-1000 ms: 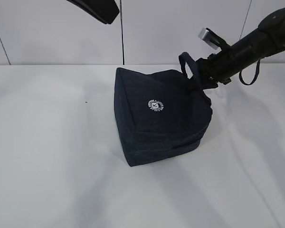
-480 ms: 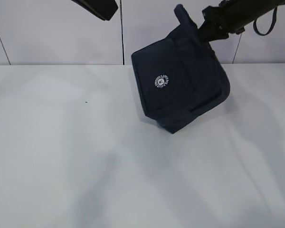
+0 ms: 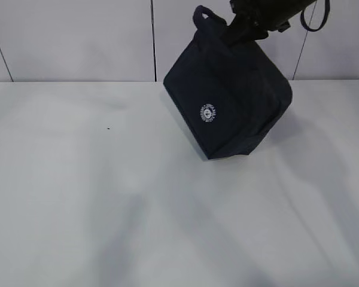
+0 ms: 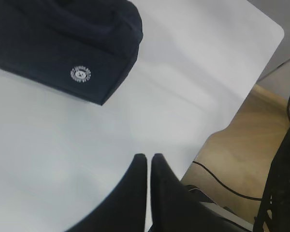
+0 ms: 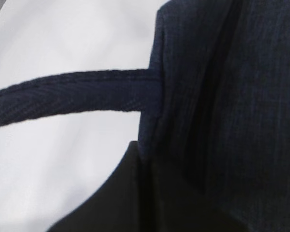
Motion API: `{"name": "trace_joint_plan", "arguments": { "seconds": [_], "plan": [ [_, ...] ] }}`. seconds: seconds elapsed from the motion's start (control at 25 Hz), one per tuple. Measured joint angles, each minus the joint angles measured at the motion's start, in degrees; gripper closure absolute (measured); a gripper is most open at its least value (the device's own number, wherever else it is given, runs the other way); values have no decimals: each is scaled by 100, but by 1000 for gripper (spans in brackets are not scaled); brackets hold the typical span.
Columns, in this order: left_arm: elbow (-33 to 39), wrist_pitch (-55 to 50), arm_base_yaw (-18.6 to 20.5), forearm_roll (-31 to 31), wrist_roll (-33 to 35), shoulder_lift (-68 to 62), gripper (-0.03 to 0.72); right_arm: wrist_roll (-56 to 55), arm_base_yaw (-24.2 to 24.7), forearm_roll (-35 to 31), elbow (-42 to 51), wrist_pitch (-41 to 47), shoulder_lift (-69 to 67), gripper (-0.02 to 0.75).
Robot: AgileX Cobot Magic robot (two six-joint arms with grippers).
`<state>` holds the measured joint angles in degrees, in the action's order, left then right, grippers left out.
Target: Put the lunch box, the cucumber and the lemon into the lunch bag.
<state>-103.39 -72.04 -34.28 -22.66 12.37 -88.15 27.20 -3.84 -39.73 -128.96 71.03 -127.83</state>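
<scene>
The navy lunch bag [image 3: 233, 107] with its round white logo [image 3: 209, 113] hangs tilted in the air above the white table [image 3: 78, 179]. My right gripper [image 3: 242, 30] is shut on the bag's top edge near a handle [image 3: 202, 13]. The right wrist view shows the bag's fabric [image 5: 232, 96] and a handle strap [image 5: 72, 94] filling the frame, with my right gripper [image 5: 147, 150] clamped on the fabric. My left gripper [image 4: 148, 157] is shut and empty, high above the table, looking down on the bag [image 4: 63, 43]. The lunch box, cucumber and lemon are out of view.
The table's rounded corner and right edge [image 4: 261, 63] show in the left wrist view, with wooden floor and black cables [image 4: 280, 183] beyond. A panelled wall [image 3: 78, 42] stands behind the table.
My right gripper has lifted the lunch bag off the table and swung it up and tilted. The left arm has left the exterior view.
</scene>
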Motion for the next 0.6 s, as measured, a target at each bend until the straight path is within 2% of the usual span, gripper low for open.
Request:
{"name": "trace_joint_plan", "arguments": {
  "seconds": [0.36,0.6],
  "plan": [
    [0,-12,0,14,0,243,708,-223,-921,555,-7,83,22,737],
    [0,-12,0,27,0,349,708,-246,-1354,616,-7,83,-91,737]
  ]
}}
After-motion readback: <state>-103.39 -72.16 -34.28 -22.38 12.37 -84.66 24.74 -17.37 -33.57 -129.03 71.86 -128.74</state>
